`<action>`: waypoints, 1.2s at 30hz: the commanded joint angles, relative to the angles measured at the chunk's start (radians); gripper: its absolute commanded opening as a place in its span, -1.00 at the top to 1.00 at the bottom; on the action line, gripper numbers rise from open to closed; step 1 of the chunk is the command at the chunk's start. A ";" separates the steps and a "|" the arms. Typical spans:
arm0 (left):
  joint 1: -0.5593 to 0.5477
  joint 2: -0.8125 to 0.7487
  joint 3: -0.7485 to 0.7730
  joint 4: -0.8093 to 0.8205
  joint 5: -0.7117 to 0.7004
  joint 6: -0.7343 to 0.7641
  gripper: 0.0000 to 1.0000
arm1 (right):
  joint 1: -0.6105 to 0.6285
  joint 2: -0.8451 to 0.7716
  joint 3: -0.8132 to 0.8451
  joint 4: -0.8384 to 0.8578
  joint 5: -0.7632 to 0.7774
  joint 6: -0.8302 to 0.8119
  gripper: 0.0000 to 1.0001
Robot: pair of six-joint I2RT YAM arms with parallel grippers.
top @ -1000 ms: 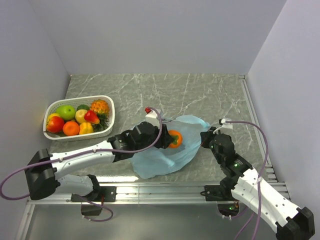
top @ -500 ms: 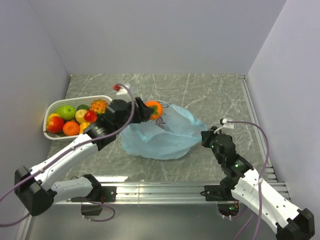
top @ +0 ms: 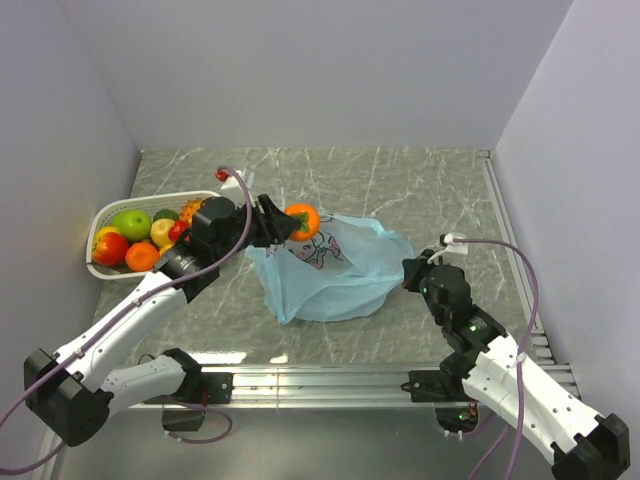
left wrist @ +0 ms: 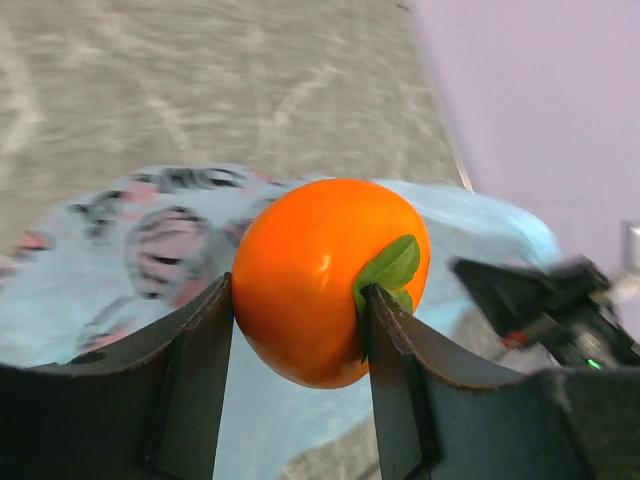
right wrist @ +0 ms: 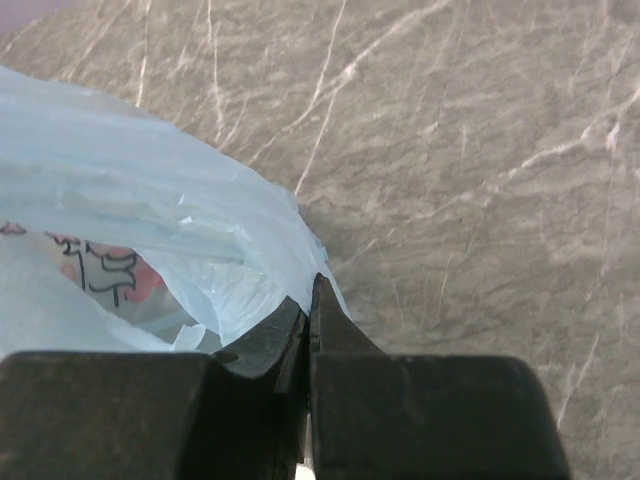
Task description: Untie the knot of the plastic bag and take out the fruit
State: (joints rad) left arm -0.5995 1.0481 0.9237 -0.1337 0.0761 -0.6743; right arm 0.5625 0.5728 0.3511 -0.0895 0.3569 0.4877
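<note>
Since the untying part looks done and a fruit is already out, I'd call this the take-out step, mid-carry. The left pincer (left wrist: 297, 300) is clamped on the orange persimmon (left wrist: 320, 275), 1 finger on each side, holding it in the air just over the far-left corner of the plastic bag (top: 335, 275).

The right pincer (right wrist: 310, 300) sits at the bag's right edge. Its fingers are pressed together, and it looks like they've got a bit of the thin film nipped between them, so I read it as an anchor for the bag.

Orientation stuff: the persimmon is pretty much round, so there's no real long axis. Its green top isn't facing up though. It's turned sideways, tucked against 1 finger, so the stem line runs roughly across the gap of the pincer. The bag lies slumped on the desk, and its longer run goes from the persimmon side across to the right pincer.

Next move, my guess: swing the persimmon further left of the bag to the white basket (top: 215, 205), get it over the rim, then let go. The other fruits (top: 140, 245) already crowd the basket, so it needs a free spot or it may roll off the pile. The bag looks fairly flat, but I can't tell if anything's left inside.
</note>
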 commanded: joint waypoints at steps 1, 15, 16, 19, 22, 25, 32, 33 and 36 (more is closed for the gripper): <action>0.096 -0.020 0.062 -0.090 -0.166 -0.028 0.82 | -0.003 0.004 0.069 0.037 0.060 -0.023 1.00; 0.642 0.110 0.099 -0.202 -0.458 -0.005 0.80 | -0.003 0.085 0.199 -0.004 0.077 -0.146 1.00; 0.655 0.133 0.122 -0.192 -0.467 -0.001 0.78 | -0.003 0.102 0.222 -0.007 0.074 -0.152 1.00; 0.693 0.229 0.183 -0.196 -0.496 0.005 0.76 | -0.003 0.127 0.244 -0.001 0.074 -0.178 1.00; 0.719 0.334 0.234 -0.205 -0.480 0.015 0.73 | -0.003 0.144 0.250 0.007 0.073 -0.190 1.00; 0.731 0.430 0.320 -0.236 -0.504 0.016 0.68 | -0.004 0.150 0.243 0.013 0.073 -0.190 1.00; 0.748 0.561 0.386 -0.299 -0.556 0.025 0.56 | -0.004 0.162 0.229 0.014 0.083 -0.201 1.00; 0.748 0.566 0.388 -0.297 -0.558 0.031 0.53 | -0.006 0.160 0.223 0.022 0.085 -0.201 1.00; 0.753 0.599 0.408 -0.325 -0.532 0.044 0.33 | -0.007 0.168 0.221 0.030 0.080 -0.201 1.00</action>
State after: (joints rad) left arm 0.1474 1.6306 1.2705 -0.4286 -0.4427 -0.6632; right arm 0.5621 0.7330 0.5602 -0.0975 0.4194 0.3035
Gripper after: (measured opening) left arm 0.542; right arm 0.008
